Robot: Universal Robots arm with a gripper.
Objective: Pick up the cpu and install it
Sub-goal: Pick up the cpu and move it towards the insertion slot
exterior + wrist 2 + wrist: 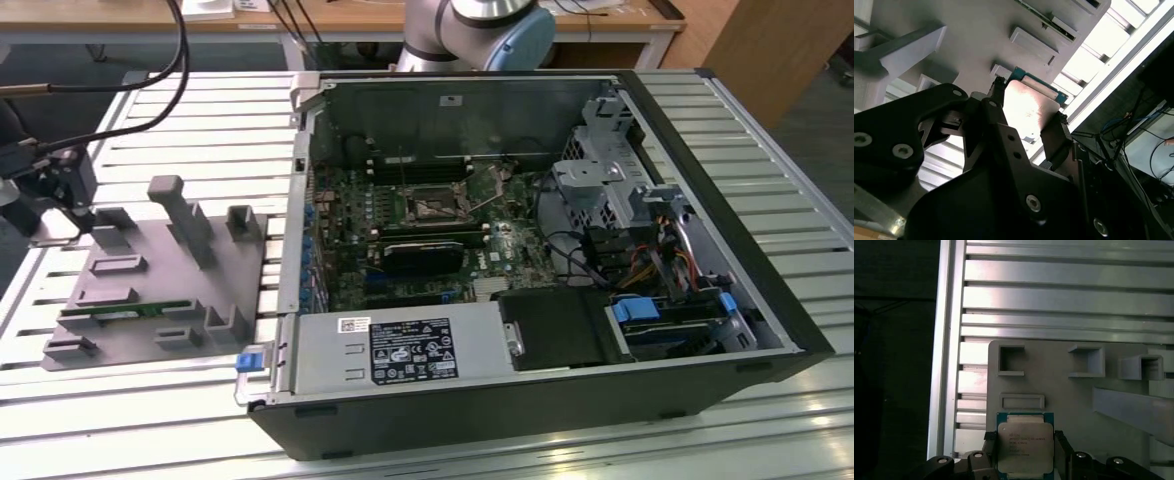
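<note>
In both wrist views the cpu [1022, 445] [1026, 107], a square chip with a shiny metal top and a green edge, sits between my two black fingers. My gripper [1024, 440] [1026, 119] is shut on it, one finger against each side. It is at the grey holder plate [1064, 390]; whether the chip is lifted off the plate I cannot tell. In the exterior view my gripper [56, 188] hangs over the far corner of the plate [147, 290] on the exterior view's left. The open socket [434, 207] lies on the motherboard inside the case.
The open computer case [747, 300] lies on the slatted metal table [200, 130], with a grey power supply [394, 350] at its near side. On the plate stand grey posts [180, 215] and a green memory stick [118, 312]. Cables [147, 75] trail to the gripper.
</note>
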